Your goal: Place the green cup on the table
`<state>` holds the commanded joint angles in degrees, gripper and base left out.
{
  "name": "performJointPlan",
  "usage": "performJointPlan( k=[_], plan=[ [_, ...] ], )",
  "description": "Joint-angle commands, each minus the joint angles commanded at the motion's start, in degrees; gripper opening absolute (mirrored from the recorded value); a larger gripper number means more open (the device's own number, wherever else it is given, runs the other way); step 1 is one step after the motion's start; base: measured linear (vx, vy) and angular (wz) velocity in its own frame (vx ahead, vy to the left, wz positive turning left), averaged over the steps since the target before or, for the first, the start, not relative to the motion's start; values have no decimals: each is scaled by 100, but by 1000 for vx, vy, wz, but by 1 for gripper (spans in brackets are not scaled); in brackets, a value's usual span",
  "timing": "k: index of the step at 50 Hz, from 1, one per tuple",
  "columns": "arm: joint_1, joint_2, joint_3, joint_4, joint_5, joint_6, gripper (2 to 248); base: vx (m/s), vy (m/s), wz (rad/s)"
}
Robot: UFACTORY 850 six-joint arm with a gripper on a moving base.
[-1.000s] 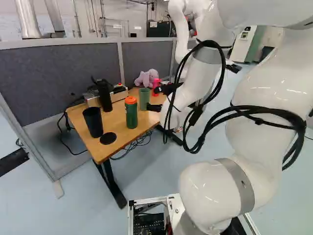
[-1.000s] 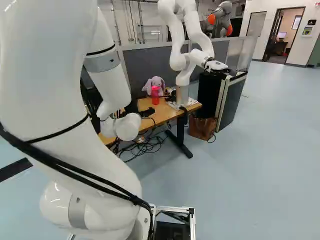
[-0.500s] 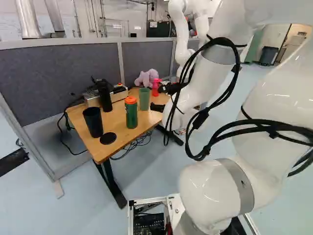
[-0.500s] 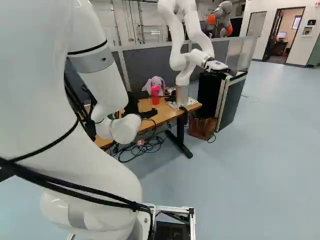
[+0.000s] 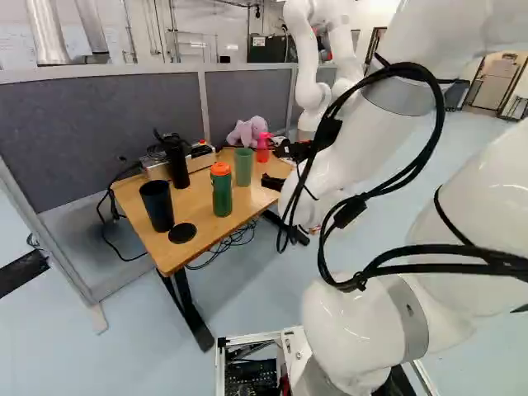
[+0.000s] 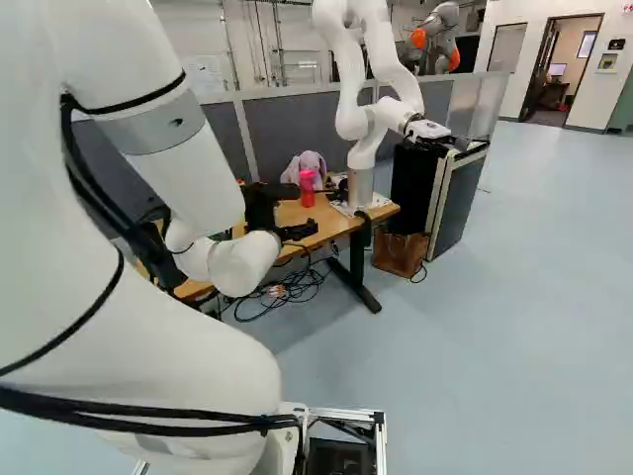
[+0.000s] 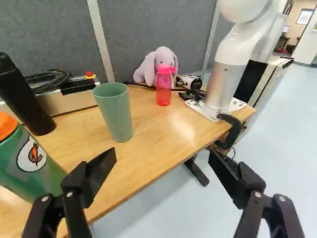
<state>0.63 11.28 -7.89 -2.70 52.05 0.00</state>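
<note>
While the green cup (image 7: 115,111) stands on the tbl (image 7: 148,153), the gripper (image 5: 270,165) hangs nr it — fingers spread.

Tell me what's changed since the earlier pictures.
The arm has swung toward the right of the left base view, carrying the open gripper slightly away from the green cup. Nothing was visibly grasped or released. The cup, the orange-lidded bottle and the table stayed put.
</note>
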Motion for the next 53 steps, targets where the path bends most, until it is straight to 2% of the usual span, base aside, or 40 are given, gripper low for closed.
performJointPlan(
  k=[24, 53],
  plan=[
    [-54, 405, 248, 232, -176, 0, 247, 0, 0, 0],
    [-63, 472, 289, 270, -205, 0, 247, 0, 0, 0]
  ],
)
